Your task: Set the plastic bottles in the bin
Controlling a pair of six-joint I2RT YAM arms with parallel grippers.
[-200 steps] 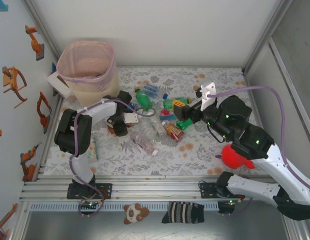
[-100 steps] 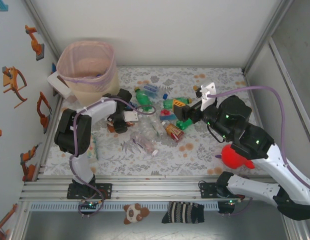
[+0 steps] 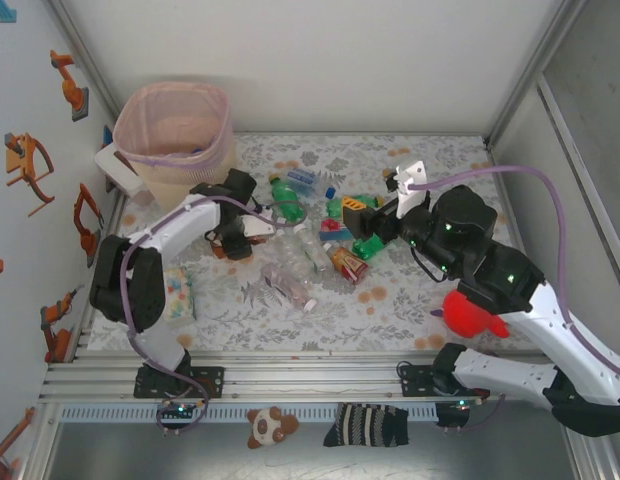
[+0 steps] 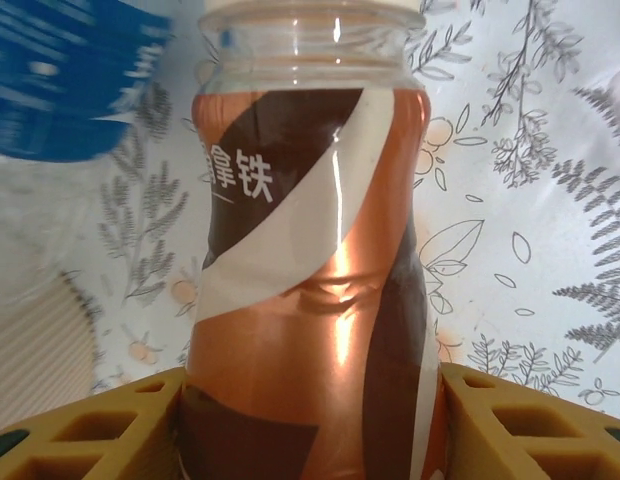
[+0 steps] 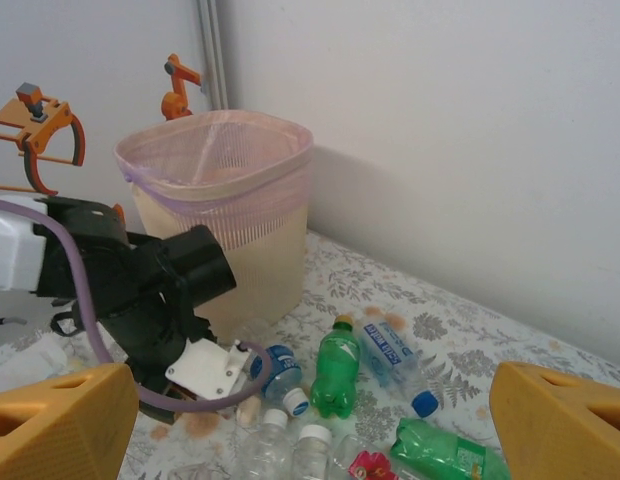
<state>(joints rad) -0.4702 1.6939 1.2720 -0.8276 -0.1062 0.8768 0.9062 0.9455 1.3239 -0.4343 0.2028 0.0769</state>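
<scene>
Now our left hand [image 4: 310, 425] is clenched on the copper bottle [image 4: 310, 260], both fingers pressing its sides, above the floral bench [image 4: 520, 200] near the pink bin [image 3: 188, 170]. Our right hand [image 5: 310, 420] hangs released over the other bottles [image 3: 290, 285] mid-bench.

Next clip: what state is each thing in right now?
left gripper: shut on copper bottle
copper bottle: held between the fingers
right gripper: open, empty
bin: upright, top open
green bottle: lying loose, capped
</scene>
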